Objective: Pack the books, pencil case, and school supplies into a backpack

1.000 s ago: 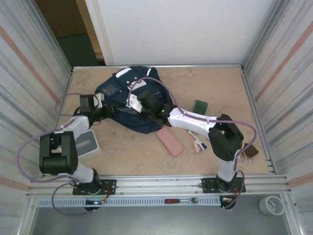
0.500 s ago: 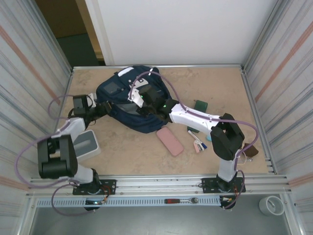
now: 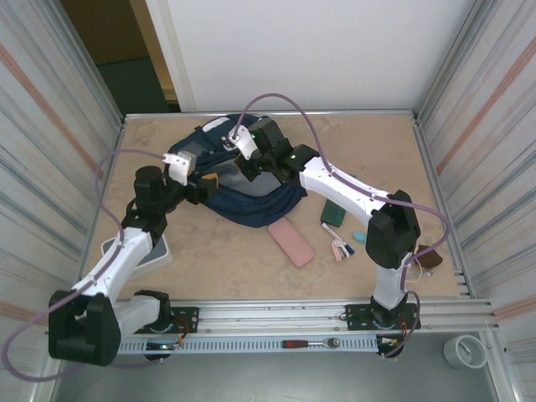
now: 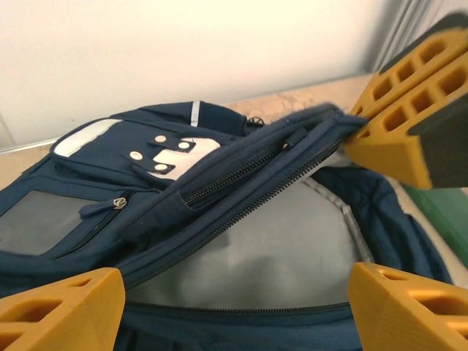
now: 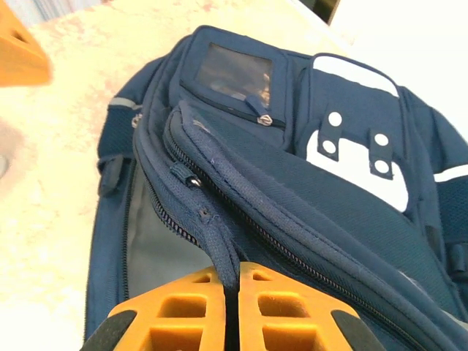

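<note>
The navy backpack (image 3: 251, 197) lies at the back of the table, its main compartment unzipped and grey lining (image 4: 278, 248) showing. My right gripper (image 5: 231, 285) is shut on the zip edge of the upper flap (image 5: 219, 248) and holds it lifted; from above it sits over the bag (image 3: 244, 157). My left gripper (image 4: 234, 322) is open, its fingers (image 4: 62, 311) spread at the mouth of the opening (image 3: 208, 180), holding nothing. A pink pencil case (image 3: 291, 241) lies in front of the bag. White-and-pink pens (image 3: 338, 246) and a light-blue piece (image 3: 358, 237) lie to its right. The books are out of view.
A green flat item (image 3: 332, 211) lies partly under the right arm. A white bin (image 3: 142, 249) stands at the left near the left arm. A brown object (image 3: 429, 258) sits by the right wall. Metal walls close in both sides.
My left gripper has opened and swung up to the bag's opening. My right gripper has pulled the flap up and toward the back, widening the opening.
</note>
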